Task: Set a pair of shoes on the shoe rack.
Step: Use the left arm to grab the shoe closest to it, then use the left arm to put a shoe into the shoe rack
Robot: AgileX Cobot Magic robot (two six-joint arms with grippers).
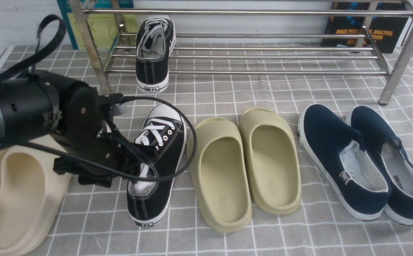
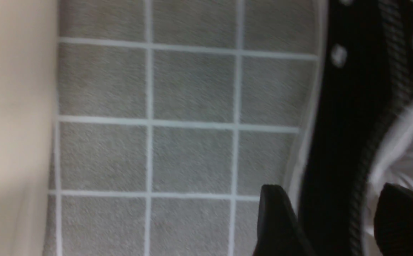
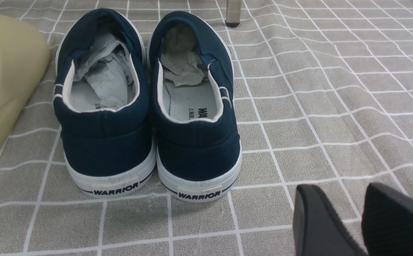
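One sneaker placed on lower shelf of shoe rack, heel overhanging front bar; second sneaker on table, still to be lifted and racked; left tool spread astride its side wall, unclenched; right tool parted, empty; task judged half complete.

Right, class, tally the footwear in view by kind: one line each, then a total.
Black lace-up sneakers: 2
Navy slip-ons: 2
Olive slides: 2
Beige slides: 2
Total: 8
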